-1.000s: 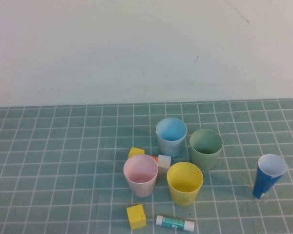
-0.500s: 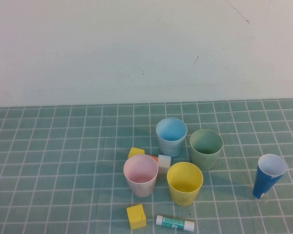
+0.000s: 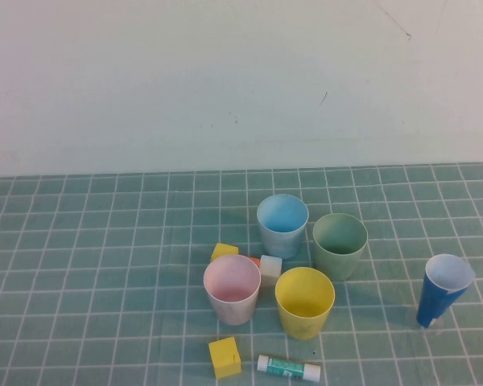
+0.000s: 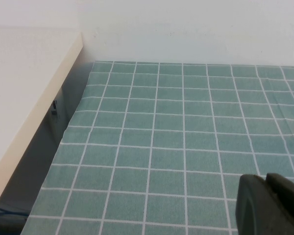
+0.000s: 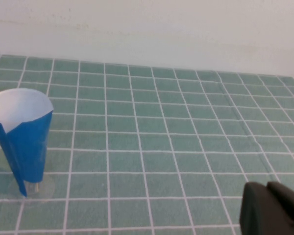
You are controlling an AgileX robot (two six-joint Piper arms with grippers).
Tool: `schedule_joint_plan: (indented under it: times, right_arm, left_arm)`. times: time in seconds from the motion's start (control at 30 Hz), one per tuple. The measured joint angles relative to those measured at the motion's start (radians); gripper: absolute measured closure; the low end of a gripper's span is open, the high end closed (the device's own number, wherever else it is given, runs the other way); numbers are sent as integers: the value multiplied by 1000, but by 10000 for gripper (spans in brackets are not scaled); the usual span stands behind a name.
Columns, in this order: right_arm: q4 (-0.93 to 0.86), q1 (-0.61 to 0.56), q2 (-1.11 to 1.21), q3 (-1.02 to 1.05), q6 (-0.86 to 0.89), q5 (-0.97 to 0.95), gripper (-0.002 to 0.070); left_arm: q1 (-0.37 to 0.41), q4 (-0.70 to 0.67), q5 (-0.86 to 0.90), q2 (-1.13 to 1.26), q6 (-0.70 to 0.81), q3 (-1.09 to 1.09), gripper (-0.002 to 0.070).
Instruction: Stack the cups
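On checked cloth [image 3: 105, 241], five smooth tapered cups [image 3: 282, 223]; end effectors [image 4: 269, 205] [image 5: 272, 208] closed.

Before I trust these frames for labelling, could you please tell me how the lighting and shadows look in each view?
High view: even, soft light, faint shadows beside the pink cup and yellow cup. Left wrist view: dark shade under the white ledge. Right wrist view: flat light, no glare on the dark blue cup.

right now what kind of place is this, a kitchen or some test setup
Probably a tabletop test setup, not a kitchen: a green grid cloth before a bare white wall, with only plastic cups, toy blocks and a tube laid out.
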Motion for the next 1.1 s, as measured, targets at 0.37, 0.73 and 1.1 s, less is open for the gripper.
schedule_joint_plan:
  times: [0.37,0.73,1.1]
  right_arm:
    - [0,0,0,0,0,0,680]
    - [0,0,0,0,0,0,680]
    - [-1,0,0,0,0,0,680]
  left_arm:
    - [0,-100,-101,0,-69,7,677]
    - [0,-715,-253,0,-373,7,677]
    - [0,-771,-259,0,-382,7,677]
